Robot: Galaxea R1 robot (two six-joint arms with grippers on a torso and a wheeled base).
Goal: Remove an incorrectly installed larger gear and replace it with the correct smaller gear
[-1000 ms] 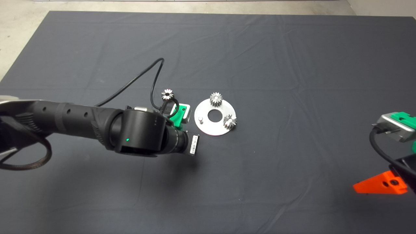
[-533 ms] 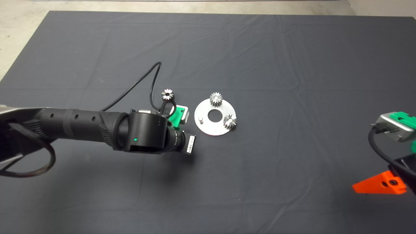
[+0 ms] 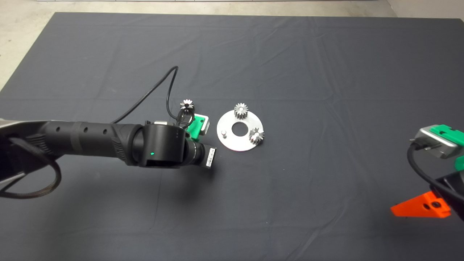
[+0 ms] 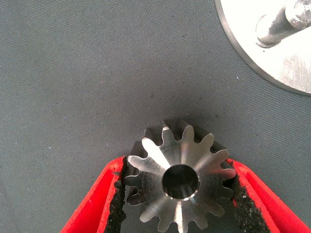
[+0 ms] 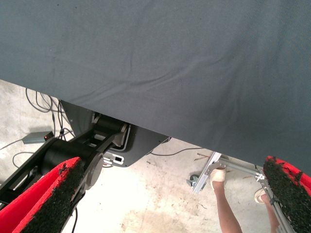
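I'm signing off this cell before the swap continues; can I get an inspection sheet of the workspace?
Surface: dark grey wrinkled mat.
Job's things: star-like shiny steel larger gear held by the left gripper; small thick steel gear lying on the mat; round silver plate carrying two small gears, one peg bare.
Clutter: nothing seen.
Grippers: left gripper shut on the larger gear beside the plate; right gripper open, parked at the mat's right side.
Cables: black cable loops over the mat from the left wrist.
Surroundings: concrete floor, a person's legs.
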